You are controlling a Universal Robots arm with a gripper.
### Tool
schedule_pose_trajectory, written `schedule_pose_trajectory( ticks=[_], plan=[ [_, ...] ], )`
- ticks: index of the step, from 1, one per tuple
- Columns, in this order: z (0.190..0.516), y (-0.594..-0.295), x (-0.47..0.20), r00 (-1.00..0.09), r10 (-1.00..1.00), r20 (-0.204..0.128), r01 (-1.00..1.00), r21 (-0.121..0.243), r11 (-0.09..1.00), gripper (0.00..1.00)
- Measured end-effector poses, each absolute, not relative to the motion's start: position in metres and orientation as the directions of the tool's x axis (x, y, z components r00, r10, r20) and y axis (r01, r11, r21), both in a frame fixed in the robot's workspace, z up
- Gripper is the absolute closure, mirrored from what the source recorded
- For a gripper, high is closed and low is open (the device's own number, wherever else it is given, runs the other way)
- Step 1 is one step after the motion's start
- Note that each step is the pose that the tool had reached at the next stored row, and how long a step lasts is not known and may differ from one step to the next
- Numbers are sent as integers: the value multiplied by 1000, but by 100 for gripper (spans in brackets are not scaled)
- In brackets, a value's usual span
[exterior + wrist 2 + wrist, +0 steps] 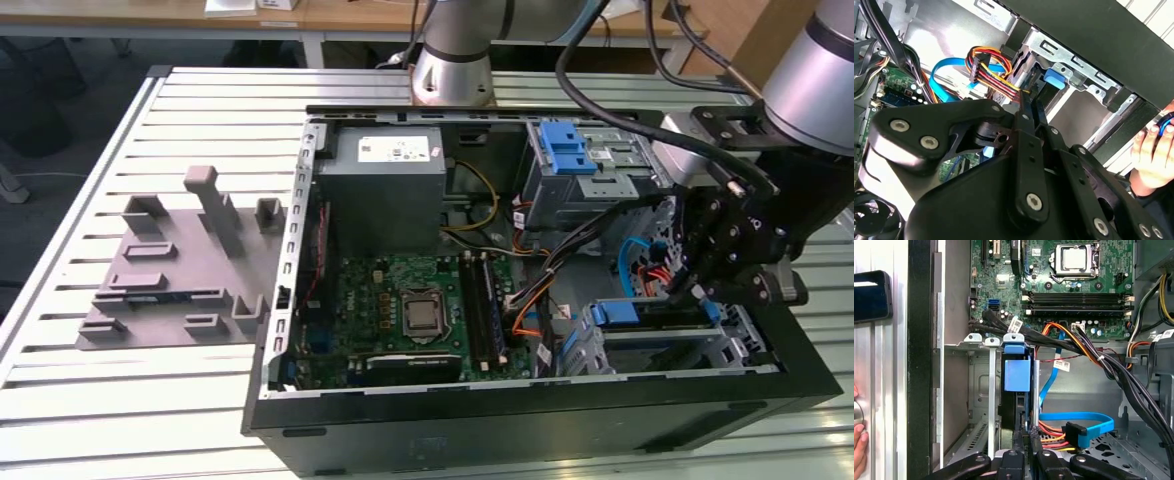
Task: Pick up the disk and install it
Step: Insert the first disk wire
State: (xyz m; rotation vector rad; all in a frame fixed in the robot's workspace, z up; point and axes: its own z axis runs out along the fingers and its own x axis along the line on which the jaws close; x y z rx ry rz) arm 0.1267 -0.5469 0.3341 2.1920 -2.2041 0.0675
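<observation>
Inside the computer case (534, 420), the claw (1026, 440) is clenched next to the disk (1017, 375), whose label is hidden

Disk (1017, 390): on edge in the metal drive cage (985, 390), blue tab at frame centre.
Tool (1026, 452): bottom centre, black fingers (1017, 440) closed together at the disk's lower edge.
Motherboard (1054, 285): upper frame.
Hand (859, 440): lower left edge.

The disk (1016, 390) sits edge-on in its bay, so its label and most of its body are hidden. The gripper (1026, 447) fingertips are in view beside cables. A person's hand (1154, 155) is cut off at the second wrist view's edge.
</observation>
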Motion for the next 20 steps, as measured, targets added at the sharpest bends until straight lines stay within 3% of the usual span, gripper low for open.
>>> schedule_pose_trajectory(
  ticks=[20],
  plan=[
    [334, -549, 128, -10, -999, 53, -1000, -3, 10, 84]
  ],
)
